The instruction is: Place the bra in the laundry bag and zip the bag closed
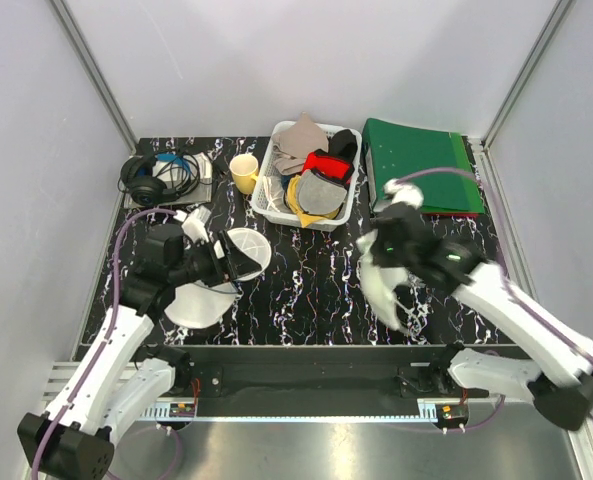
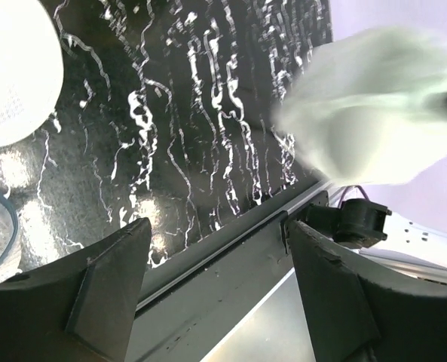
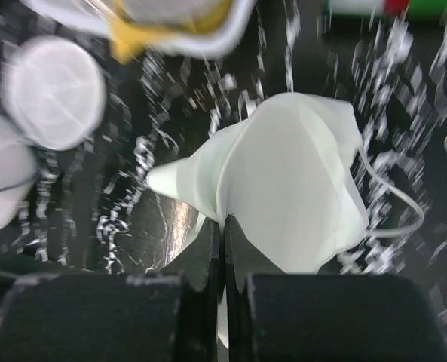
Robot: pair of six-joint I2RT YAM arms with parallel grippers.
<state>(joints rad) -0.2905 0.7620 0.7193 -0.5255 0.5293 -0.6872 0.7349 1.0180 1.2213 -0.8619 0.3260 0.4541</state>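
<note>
Right of the bag (image 1: 198, 305), right gripper (image 3: 223, 222) clamps the bra (image 3: 291, 173); carry it high crossing bagward; left gripper (image 2: 219, 234) gapes, empty.

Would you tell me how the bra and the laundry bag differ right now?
The bra hangs crumpled from the shut right pincer, while the laundry bag lies on the table. The bra is a shapeless bunch; the laundry bag is round and open. Both are white.
</note>
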